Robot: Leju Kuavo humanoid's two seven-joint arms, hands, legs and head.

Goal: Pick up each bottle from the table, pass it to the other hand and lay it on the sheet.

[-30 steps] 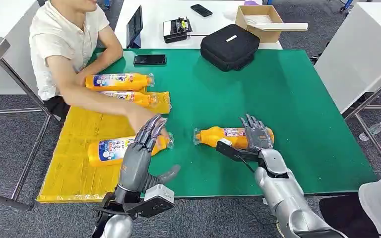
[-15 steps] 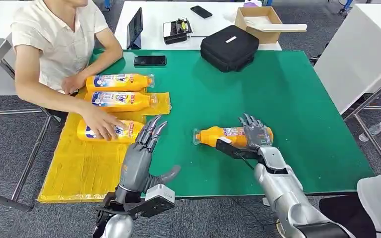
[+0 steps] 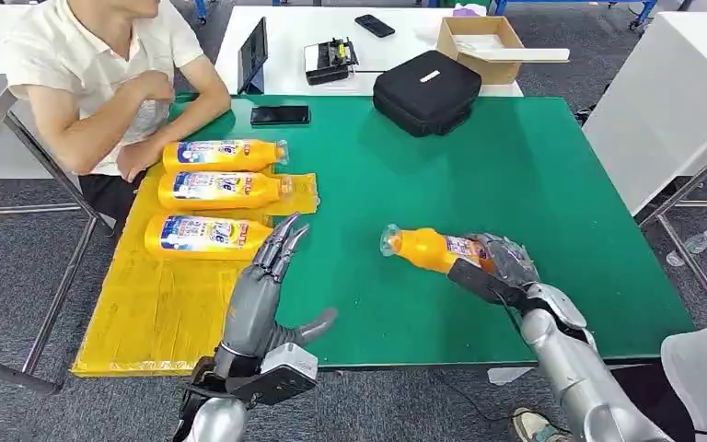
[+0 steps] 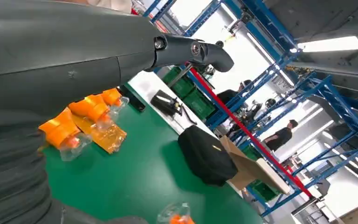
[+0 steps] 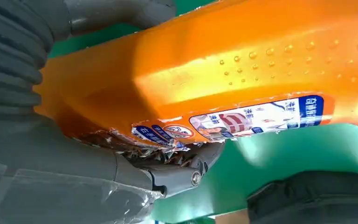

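Altogether four bottles [image 3: 431,249], three on sheet [image 3: 161,304].

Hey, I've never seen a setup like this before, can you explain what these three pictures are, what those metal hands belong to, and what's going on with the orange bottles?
They belong to a humanoid robot. The wide picture comes from a camera on its head, looking down at a green table; the other two come from cameras at its wrists, so they look tilted. Its right hand grips an orange bottle, seen close up in the right wrist picture. Its left hand is open and holds nothing, near the edge of a yellow sheet. Three more bottles lie side by side at the sheet's far end. A person sits at the table's corner. A black bag and a phone also lie on the table.
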